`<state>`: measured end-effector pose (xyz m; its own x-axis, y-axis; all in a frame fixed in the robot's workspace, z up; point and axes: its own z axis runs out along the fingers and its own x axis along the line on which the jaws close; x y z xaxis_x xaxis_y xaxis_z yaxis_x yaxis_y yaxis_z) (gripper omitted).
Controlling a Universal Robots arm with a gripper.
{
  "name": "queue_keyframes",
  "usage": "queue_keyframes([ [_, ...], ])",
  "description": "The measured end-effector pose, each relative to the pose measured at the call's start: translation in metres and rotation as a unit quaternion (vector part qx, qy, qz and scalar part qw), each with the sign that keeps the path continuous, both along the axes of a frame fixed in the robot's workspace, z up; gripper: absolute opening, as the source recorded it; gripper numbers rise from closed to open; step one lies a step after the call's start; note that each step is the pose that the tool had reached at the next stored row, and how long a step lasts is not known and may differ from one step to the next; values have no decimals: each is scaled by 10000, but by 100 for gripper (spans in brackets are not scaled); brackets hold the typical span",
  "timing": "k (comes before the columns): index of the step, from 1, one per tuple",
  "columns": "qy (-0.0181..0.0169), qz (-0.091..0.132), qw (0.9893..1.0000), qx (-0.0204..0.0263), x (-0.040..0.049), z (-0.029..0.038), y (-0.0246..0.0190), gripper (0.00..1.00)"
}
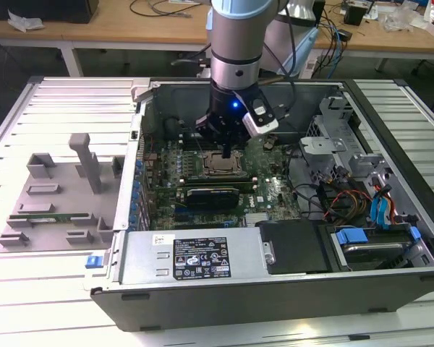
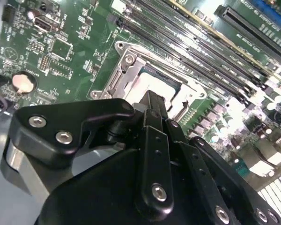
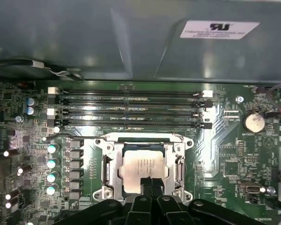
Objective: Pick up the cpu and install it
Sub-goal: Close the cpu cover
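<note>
Hanging mid-frame in exterior view, gripper point(image 1: 225, 150), fingers pinched together, is sitting straight above socketed cpu point(image 1: 220, 165).

The arm point(image 1: 235, 36) comes straight down, its wrist point(image 1: 235, 76) vertical with a blue light glowing at the base. The gripper point(image 1: 224, 153) points downward, its two dark fingers point(image 3: 144, 186) pressed together at the tips.
</note>
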<state>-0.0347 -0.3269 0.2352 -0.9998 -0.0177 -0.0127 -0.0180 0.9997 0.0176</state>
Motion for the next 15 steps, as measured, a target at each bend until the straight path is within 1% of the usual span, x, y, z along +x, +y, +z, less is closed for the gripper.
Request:
queue_keyframes([
  [1,0,0,10000,0,0,25,0,11],
  [2,0,0,10000,0,0,36,0,11],
  [8,-19,0,10000,9,-55,43,0,11],
  [10,-21,0,10000,16,-55,72,0,11],
  [15,-21,0,10000,17,-55,74,0,11],
])
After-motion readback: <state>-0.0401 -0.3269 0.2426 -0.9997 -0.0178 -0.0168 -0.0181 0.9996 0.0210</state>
